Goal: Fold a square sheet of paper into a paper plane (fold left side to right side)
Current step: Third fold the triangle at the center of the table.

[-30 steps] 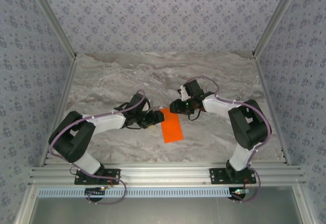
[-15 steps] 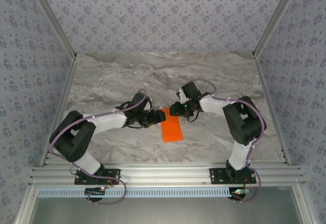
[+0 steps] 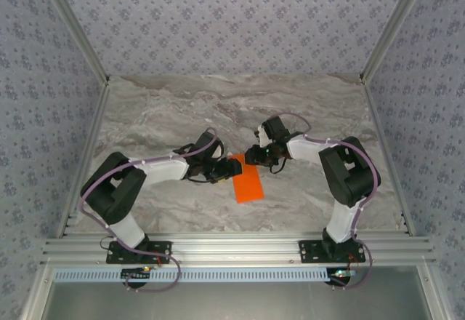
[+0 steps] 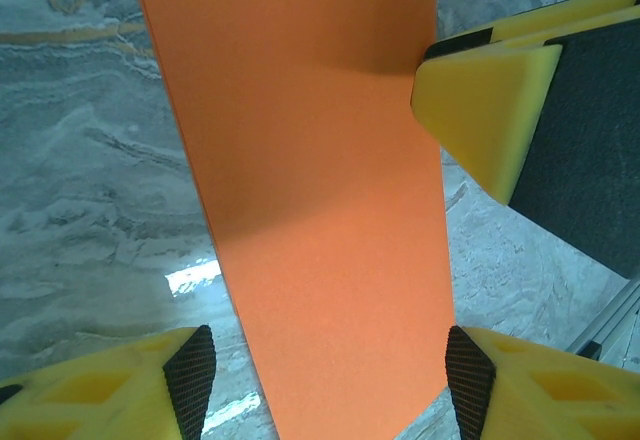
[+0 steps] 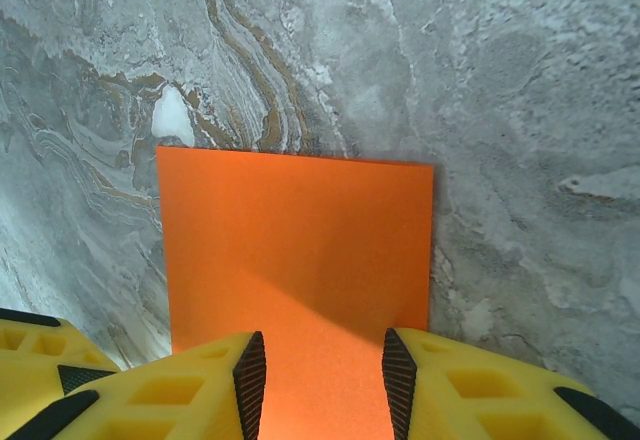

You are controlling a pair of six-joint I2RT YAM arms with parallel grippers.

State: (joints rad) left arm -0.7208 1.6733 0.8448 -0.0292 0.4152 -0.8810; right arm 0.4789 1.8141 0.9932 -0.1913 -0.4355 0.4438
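While the square sheet of paper (image 3: pixel 245 182) lies flat on the table (image 3: pixel 305 109) as a narrow orange rectangle, both pincers crowd its far end.
Left pincer (image 4: pixel 330 380) stands wide, fingers straddling the strip; right pincer (image 5: pixel 325 370) is narrower, jaws apart, with orange paper showing between them.

The square sheet of paper (image 3: pixel 245 180) (image 4: pixel 320 210) (image 5: pixel 300 250) is bright orange and has the shape of a narrow rectangle. It lies flat on the marble table (image 3: pixel 160 109) near its middle, long sides slightly slanted, surface smooth, visible corners crisp and square.
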